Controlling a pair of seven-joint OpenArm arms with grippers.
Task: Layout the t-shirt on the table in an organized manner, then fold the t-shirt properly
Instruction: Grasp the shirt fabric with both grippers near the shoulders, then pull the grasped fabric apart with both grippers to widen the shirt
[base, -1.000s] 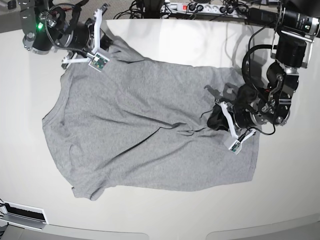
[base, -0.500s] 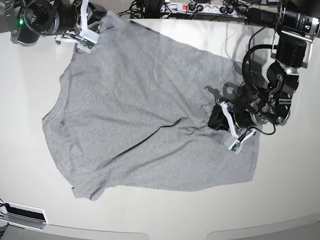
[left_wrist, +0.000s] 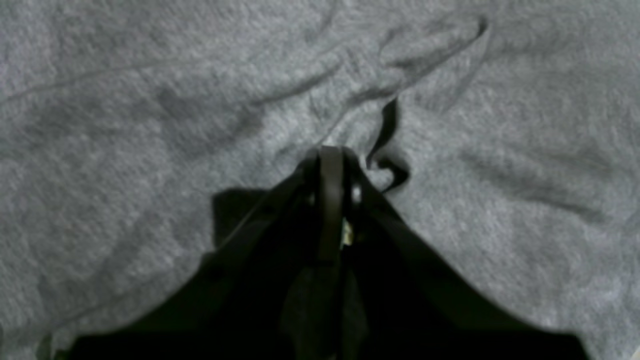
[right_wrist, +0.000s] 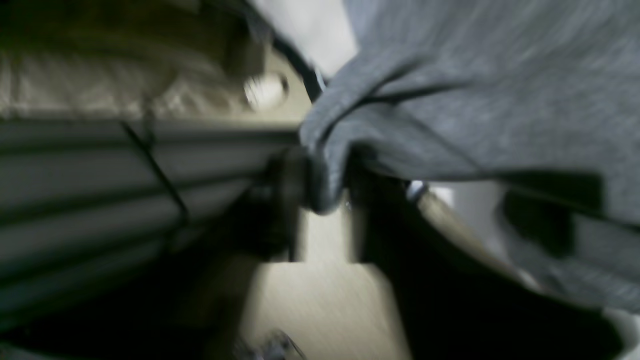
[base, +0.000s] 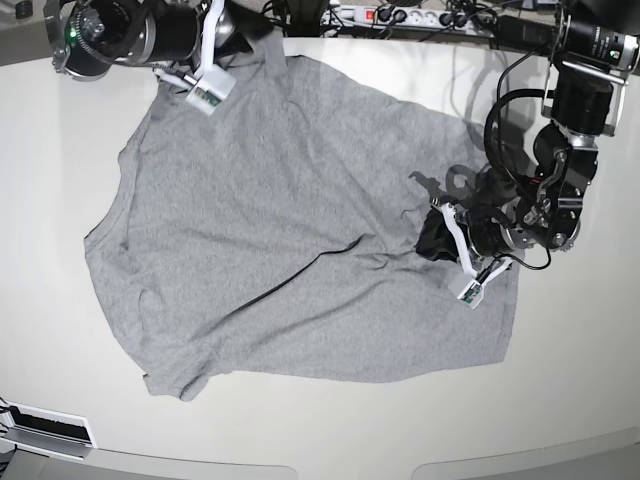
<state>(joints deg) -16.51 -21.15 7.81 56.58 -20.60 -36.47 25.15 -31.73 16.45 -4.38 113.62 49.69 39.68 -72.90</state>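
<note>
The table, glossy off-white, fills the base view; its far edge carries a power strip and cables.

The t-shirt, heather grey, lies spread over the middle of the table, plain side up, no lettering visible. One sleeve points toward the near-left corner, the hem runs along the right side. The far-left corner of the cloth is lifted off the surface toward the table's far edge. A crease line crosses the middle, running toward the right side.

Left arm: on the table's right side. The left gripper rests tips-down on the shirt, jaws pressed together. Small wrinkles gather in front of the tips and a short dark fold sits just beside them. Whether any cloth is pinched between the jaws cannot be told from the wrist view.

Right arm: at the far-left corner of the table. The right gripper shows a gap between its fingers in the blurred wrist view, and a rolled edge of the shirt lies in that gap. Cannot tell whether the fingers clamp the cloth or stand loose around it. The cloth hangs from there down to the right, with bare table beneath it.
</note>
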